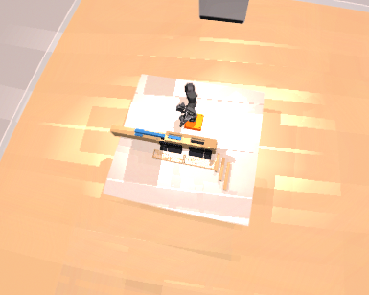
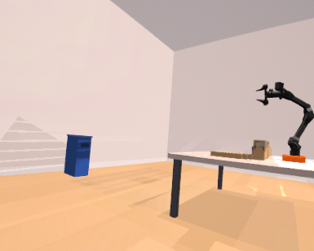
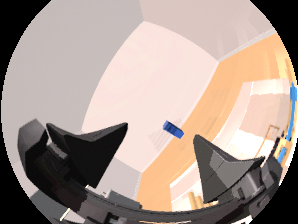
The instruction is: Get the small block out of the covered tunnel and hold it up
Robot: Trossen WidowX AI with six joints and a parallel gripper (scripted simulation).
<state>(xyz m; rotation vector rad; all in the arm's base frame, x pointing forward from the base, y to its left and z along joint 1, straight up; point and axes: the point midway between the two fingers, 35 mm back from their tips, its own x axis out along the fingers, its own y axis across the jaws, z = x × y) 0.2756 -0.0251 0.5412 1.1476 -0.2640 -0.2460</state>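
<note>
Approach stage, probably, with fingers (image 1: 179, 116) (image 2: 257, 95) spread wide around nothing, high over the table (image 1: 146, 184) (image 2: 238, 160) (image 3: 235, 117). Below and ahead of them, the covered tunnel (image 1: 185, 139) (image 2: 260, 151); inside it, by the task, the block, not distinguishable. Next, likely: lower towards the blue strip (image 1: 149, 132) (image 3: 293, 95), perhaps the handle, and draw outward along the rail (image 1: 122, 130) (image 2: 230, 155). Watch the tunnel's raised edges; use the open air above for turning.
</note>
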